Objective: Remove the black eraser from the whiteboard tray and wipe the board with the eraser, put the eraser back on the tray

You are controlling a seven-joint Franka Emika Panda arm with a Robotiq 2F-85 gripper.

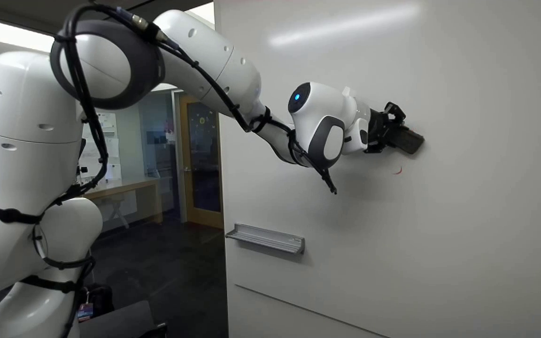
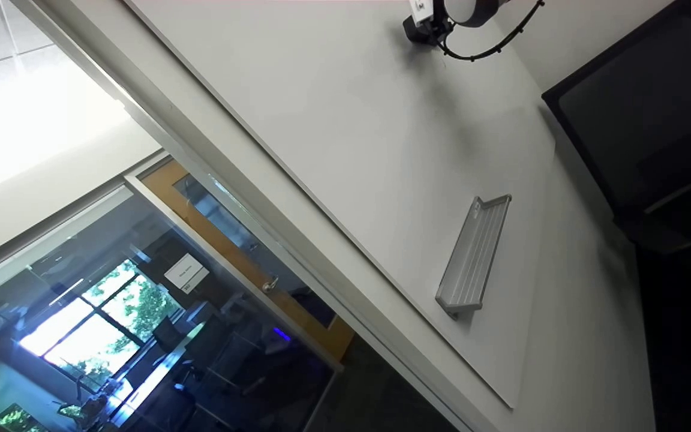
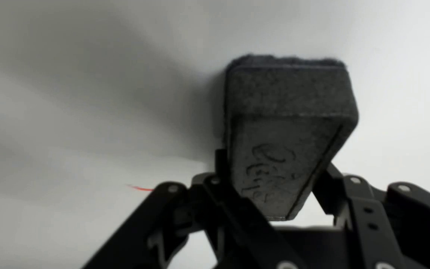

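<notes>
Gripper (image 3: 274, 173) pinches eraser (image 1: 409, 140), off tray (image 1: 266, 238) (8 o'clock in an exterior view); red mark (image 1: 398, 171) shows at approx. 7, so wipe's prob. unfinished, return TBD.

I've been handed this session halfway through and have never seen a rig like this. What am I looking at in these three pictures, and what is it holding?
The machine is a single white robot arm ending in a dark two-fingered gripper. Two pictures come from cameras standing outside the robot; the close-up comes from a camera on its wrist, so the gripper reaches in from the bottom of that picture.

The gripper is closed around a black eraser, fuzzy side toward the board, the big upright white surface. I can't tell whether the eraser is pressing on it.

On the board is a short red mark, which shows below the eraser in an exterior view. The grey tray, lower down on the board, appears in both exterior views.
</notes>
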